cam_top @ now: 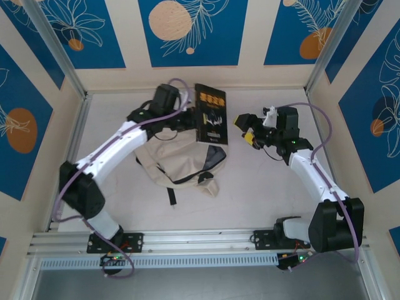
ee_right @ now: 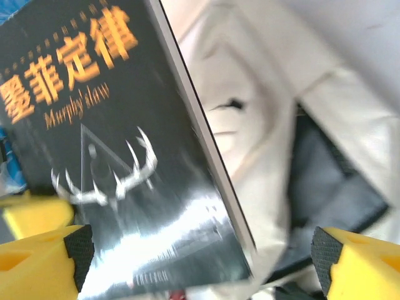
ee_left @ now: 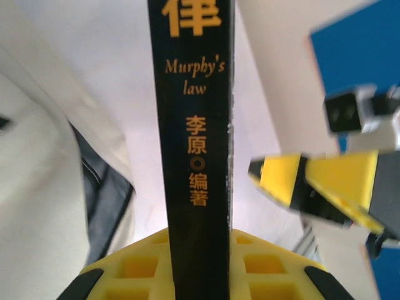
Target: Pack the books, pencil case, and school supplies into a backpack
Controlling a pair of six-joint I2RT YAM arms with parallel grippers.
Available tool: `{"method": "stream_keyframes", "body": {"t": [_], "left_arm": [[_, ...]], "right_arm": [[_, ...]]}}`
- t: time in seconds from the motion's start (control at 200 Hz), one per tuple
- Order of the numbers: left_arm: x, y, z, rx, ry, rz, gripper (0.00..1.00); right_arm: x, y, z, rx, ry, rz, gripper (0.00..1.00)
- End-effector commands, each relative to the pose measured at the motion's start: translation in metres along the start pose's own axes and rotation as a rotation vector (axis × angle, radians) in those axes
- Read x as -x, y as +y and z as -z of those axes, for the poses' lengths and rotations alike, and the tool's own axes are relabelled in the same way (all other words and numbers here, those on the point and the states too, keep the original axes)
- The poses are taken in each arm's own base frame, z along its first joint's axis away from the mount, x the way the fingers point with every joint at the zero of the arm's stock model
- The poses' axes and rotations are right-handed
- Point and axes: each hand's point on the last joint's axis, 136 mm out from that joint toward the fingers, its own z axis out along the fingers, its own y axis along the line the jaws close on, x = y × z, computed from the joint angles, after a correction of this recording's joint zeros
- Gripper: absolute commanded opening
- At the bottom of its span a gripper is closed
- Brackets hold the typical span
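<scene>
A black book (cam_top: 210, 114) with orange lettering and a white antler emblem is held over the far edge of the cream backpack (cam_top: 175, 159). My left gripper (cam_top: 190, 119) is shut on it from the left. In the left wrist view the spine (ee_left: 194, 125) stands between the yellow fingers (ee_left: 269, 269), with the backpack (ee_left: 37, 187) at left. My right gripper (cam_top: 245, 130) is open, just right of the book and apart from it. Its fingers (ee_right: 37, 262) stand wide, with the cover (ee_right: 112, 156) and the backpack's dark opening (ee_right: 337, 181) beyond them.
The backpack's black strap (cam_top: 171, 195) trails toward the near edge. Bare tabletop (cam_top: 262, 187) lies right of the backpack. Blue-panelled walls (cam_top: 187, 31) close the back and sides, and an aluminium rail (cam_top: 200, 240) runs along the front.
</scene>
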Motion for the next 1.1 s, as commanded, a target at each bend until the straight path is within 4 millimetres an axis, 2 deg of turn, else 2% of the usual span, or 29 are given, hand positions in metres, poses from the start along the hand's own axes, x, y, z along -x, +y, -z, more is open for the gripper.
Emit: {"method": "stream_keyframes", "body": {"t": [0.0, 0.14, 0.305, 0.39, 0.505, 0.64, 0.71, 1.09], "left_arm": [[0.045, 0.001, 0.031, -0.034, -0.243, 0.066, 0.01], [0.068, 0.007, 0.061, -0.086, -0.407, 0.161, 0.0], [0.086, -0.001, 0.082, -0.158, -0.542, 0.221, 0.0], [0.092, -0.008, 0.089, -0.194, -0.575, 0.233, 0.0], [0.097, -0.007, 0.096, -0.209, -0.615, 0.257, 0.0], [0.098, -0.008, 0.102, -0.22, -0.636, 0.266, 0.0], [0.097, -0.007, 0.103, -0.216, -0.643, 0.27, 0.0], [0.091, 0.003, 0.094, -0.209, -0.624, 0.313, 0.01]], "right_arm": [[-0.015, 0.052, -0.008, 0.248, 0.09, -0.065, 0.92], [-0.024, 0.088, -0.025, 0.36, 0.105, -0.118, 0.94], [-0.035, 0.117, -0.057, 0.467, 0.155, -0.208, 0.95], [-0.039, 0.128, -0.073, 0.526, 0.184, -0.265, 0.95], [-0.039, 0.139, -0.089, 0.584, 0.202, -0.314, 0.95], [-0.037, 0.142, -0.103, 0.609, 0.206, -0.355, 0.92], [-0.036, 0.142, -0.107, 0.609, 0.198, -0.364, 0.88], [-0.026, 0.142, -0.113, 0.61, 0.155, -0.394, 0.49]]}}
